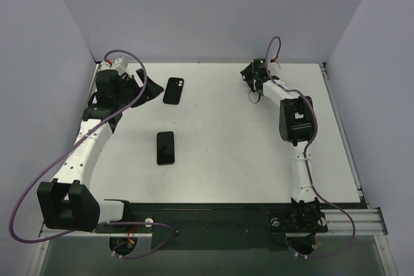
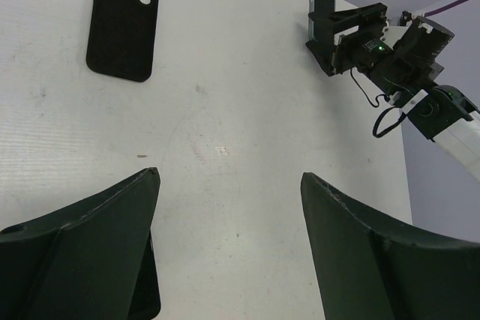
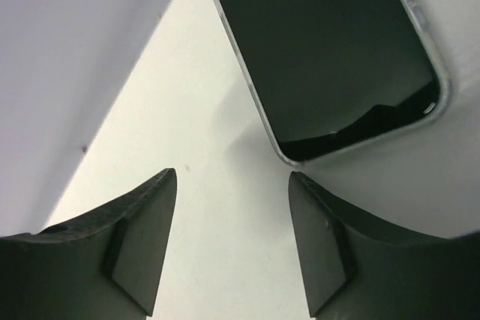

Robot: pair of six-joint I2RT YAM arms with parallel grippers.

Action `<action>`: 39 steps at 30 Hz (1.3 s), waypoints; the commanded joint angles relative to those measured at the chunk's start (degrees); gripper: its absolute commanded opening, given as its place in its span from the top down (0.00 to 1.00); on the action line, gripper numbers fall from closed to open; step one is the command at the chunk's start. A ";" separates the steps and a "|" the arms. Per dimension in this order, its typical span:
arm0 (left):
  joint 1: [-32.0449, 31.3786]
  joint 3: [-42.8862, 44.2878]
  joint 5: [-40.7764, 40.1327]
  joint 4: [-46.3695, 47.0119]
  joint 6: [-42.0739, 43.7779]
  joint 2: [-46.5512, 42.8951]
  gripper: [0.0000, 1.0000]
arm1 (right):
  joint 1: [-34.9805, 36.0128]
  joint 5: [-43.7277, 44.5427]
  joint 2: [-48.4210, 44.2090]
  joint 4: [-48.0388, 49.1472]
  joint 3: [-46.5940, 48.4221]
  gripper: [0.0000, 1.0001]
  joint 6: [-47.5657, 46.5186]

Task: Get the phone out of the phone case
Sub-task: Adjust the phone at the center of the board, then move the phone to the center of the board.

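Observation:
A black phone case (image 1: 173,90) lies back up at the far left of the white table, its two light camera holes showing in the left wrist view (image 2: 124,20). A black phone-shaped slab (image 1: 165,147) lies flat nearer the table's middle. A phone (image 3: 330,50) with a silver rim and dark screen shows just beyond my right gripper's tips; I cannot make it out in the top view. My left gripper (image 1: 139,88) (image 2: 229,174) is open and empty, left of the case. My right gripper (image 1: 251,74) (image 3: 232,171) is open and empty at the far edge.
Purple walls close in the table (image 1: 246,159) at the back and both sides. My right gripper also shows in the left wrist view (image 2: 337,31), by the back wall. Black base rails run along the near edge (image 1: 213,221).

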 commanded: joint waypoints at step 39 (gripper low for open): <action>-14.96 1.49 9.25 31.20 -19.04 23.12 0.31 | -14.25 -15.81 -3.77 -9.84 -1.65 0.39 -11.30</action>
